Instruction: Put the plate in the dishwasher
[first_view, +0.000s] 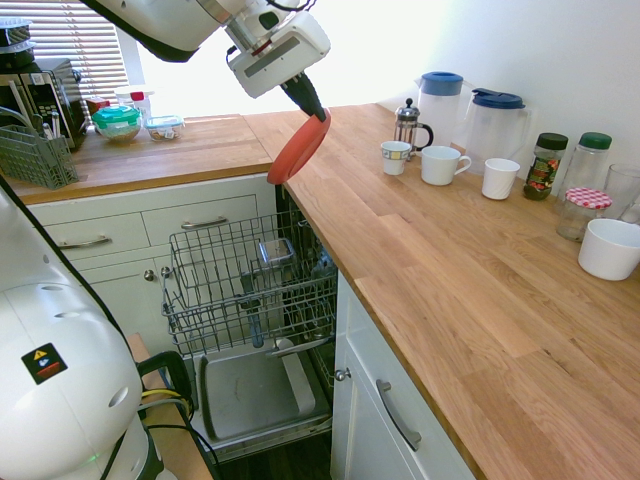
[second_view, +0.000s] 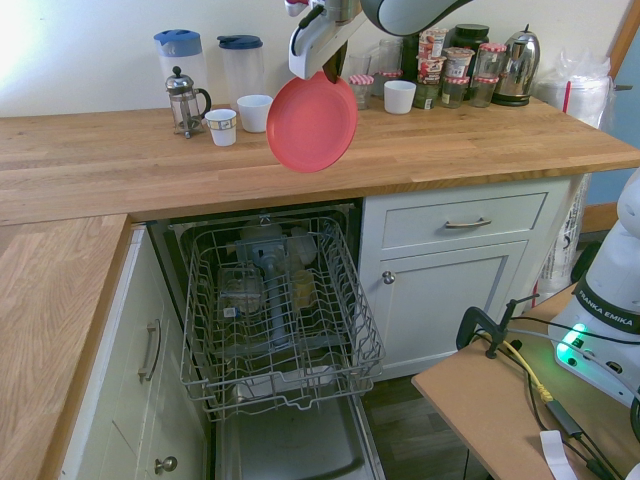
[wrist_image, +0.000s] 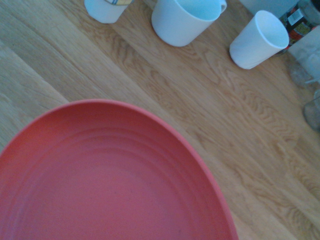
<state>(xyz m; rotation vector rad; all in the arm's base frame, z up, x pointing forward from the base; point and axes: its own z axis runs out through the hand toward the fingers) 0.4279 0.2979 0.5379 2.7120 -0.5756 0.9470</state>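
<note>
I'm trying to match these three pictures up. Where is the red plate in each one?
First exterior view: the plate hangs tilted from the gripper, upper middle, above the counter's corner.
Second exterior view: plate top centre, facing the camera, above the dishwasher rack.
Wrist view: plate fills the lower left.
Shared landmark: the white mug.

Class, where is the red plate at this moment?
The plate hangs tilted in the gripper, in the air over the wooden counter's front edge, above the dishwasher's pulled-out rack, in both exterior views.
</note>
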